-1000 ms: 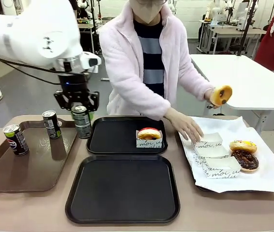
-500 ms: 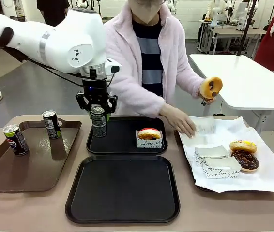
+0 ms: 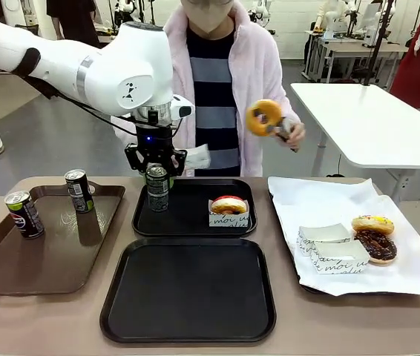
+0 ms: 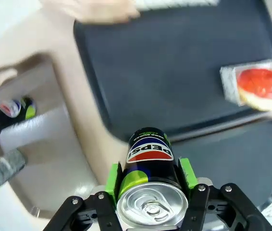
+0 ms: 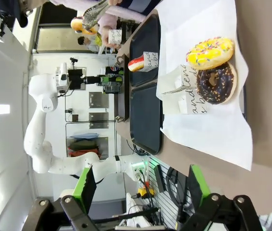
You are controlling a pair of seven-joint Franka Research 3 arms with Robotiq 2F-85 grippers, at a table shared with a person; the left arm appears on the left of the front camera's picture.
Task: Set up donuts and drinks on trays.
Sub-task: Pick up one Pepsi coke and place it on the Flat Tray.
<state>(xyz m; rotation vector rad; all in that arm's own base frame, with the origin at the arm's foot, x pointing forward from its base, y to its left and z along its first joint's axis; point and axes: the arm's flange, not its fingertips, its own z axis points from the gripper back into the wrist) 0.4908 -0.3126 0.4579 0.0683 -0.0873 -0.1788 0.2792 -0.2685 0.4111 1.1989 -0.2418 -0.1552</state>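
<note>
Left gripper: jaws clamped on the upper sides of a slim dark drink can. Can is upright over the left part of the far black square plastic tray, just inside its left rim; base contact unclear. Bare tray floor lies between can and red-glazed donut in white paper sleeve. Right gripper: jaws spread, gripping nothing.

The right gripper rises from the bottom edge, its green pads wide apart with nothing between. At upper right, a white paper sheet bears a yellow sprinkled ring donut touching a chocolate sprinkled donut, beside white script-printed paper sleeves. Two black square plastic trays lie at centre; the upper holds a pink-glazed sleeved donut. Left of it, the left gripper clasps a small dark drink can.
</note>
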